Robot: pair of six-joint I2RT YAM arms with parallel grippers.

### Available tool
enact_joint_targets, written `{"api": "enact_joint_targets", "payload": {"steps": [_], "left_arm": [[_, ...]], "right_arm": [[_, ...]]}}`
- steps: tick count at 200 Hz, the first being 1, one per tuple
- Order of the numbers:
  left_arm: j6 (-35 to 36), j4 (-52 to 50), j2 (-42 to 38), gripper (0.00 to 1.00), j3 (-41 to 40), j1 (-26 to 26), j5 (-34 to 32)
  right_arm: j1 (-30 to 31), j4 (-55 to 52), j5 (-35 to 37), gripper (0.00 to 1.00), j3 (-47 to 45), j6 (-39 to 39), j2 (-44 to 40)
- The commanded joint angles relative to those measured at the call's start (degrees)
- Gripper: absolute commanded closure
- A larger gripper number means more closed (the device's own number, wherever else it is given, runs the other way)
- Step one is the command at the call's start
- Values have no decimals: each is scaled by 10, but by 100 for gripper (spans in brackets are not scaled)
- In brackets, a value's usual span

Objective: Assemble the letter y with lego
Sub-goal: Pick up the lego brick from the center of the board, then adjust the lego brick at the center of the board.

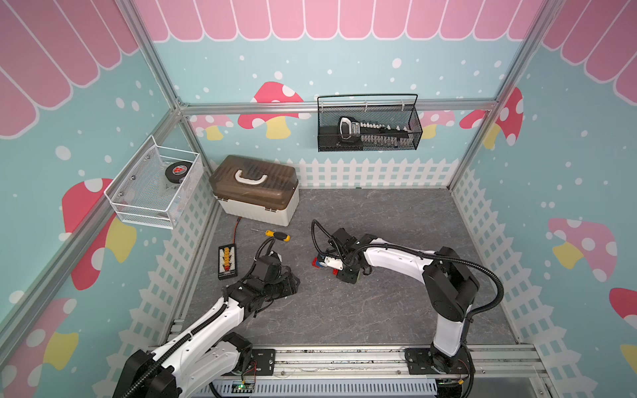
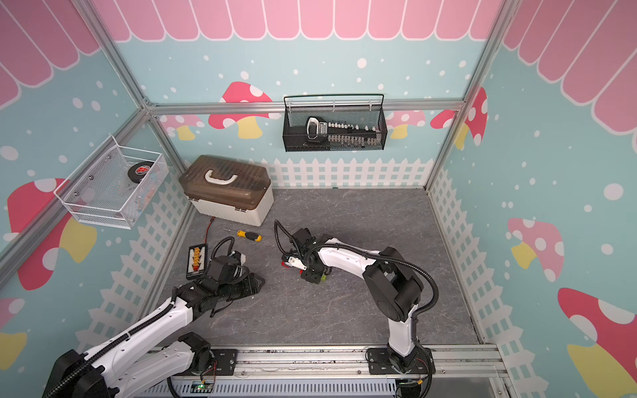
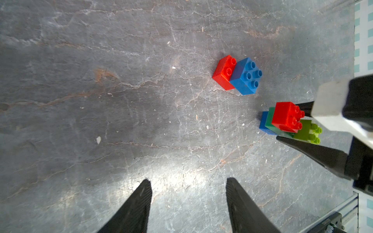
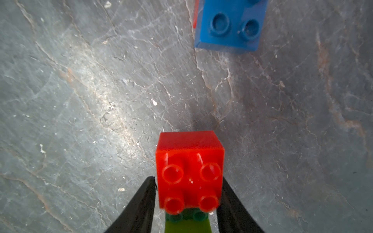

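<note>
Both right jaws flank the letter y (image 4: 189,171).

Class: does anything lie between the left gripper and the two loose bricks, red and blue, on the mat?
Nothing visible. In the left wrist view only bare mat lies between the open left gripper and the touching red brick and blue brick. The brick stack sits off to the side.

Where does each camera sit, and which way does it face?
Both top views: high up, looking down at the table; left arm and right arm show.
Left wrist: faces down at the table; open left gripper shows.
Right wrist: faces down at the brick stack; right gripper flanks it.
Shared: both wrist views show the stack and the blue brick.
</note>
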Motion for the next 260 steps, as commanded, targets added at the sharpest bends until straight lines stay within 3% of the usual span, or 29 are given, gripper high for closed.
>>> {"api": "enact_joint_targets", "payload": {"steps": [1,78,210,260], "left_arm": [[4,-4,-3,39,1,3,2],[4,-5,-1,39,2,3,1],[4,-6,5,39,4,3,0],[4,-5,7,39,2,3,0]], "right_arm": [[-2,3,-20,52,-13,8,-1],[-3,21,-24,59,-21,16,13],[-14,23,-37,58,-29,23,22],[-15,22,-47,68,-27,26,22]]}}
